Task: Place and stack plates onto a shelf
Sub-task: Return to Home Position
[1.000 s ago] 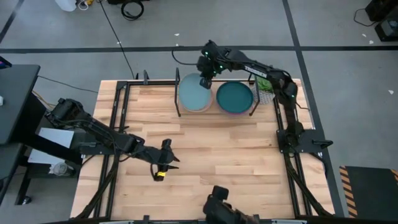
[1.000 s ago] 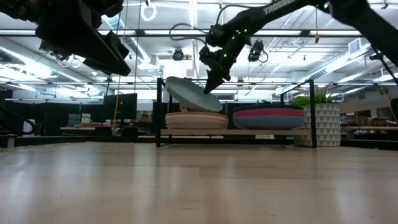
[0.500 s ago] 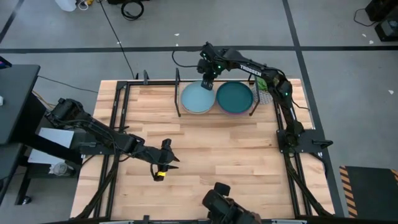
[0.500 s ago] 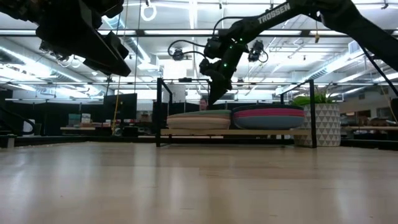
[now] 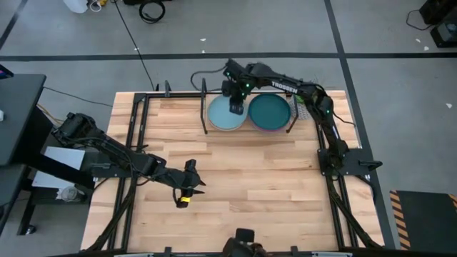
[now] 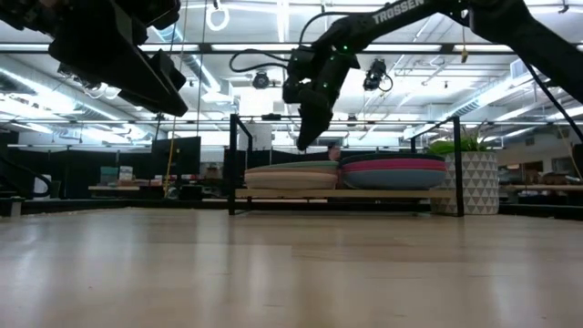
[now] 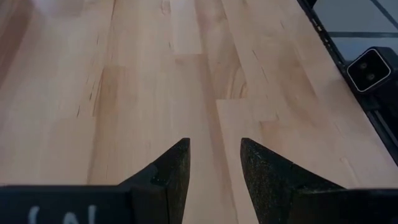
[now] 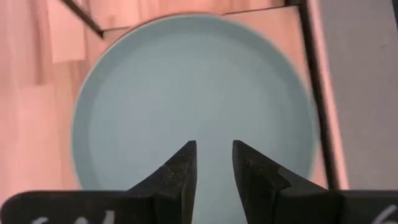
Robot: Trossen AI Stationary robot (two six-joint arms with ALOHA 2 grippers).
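Note:
The light aqua plate lies flat on top of the left stack in the black shelf at the table's far edge. The dark teal plate tops the right stack beside it. My right gripper hovers over the aqua plate, pointing steeply down; it is open and holds nothing. In the low view its fingertips stand clear above the stack. My left gripper waits open above bare wood at the near left.
A small potted plant in a white patterned pot stands right of the shelf. Upright shelf posts flank the stacks. Bare wood spreads across the middle and near side of the table.
My right gripper has let go of the aqua plate and opened. The plate hung tilted, one edge up, a second ago and now lies flat on the left stack. The gripper has moved a little toward the near edge, over the plate's middle, and tipped more steeply down.

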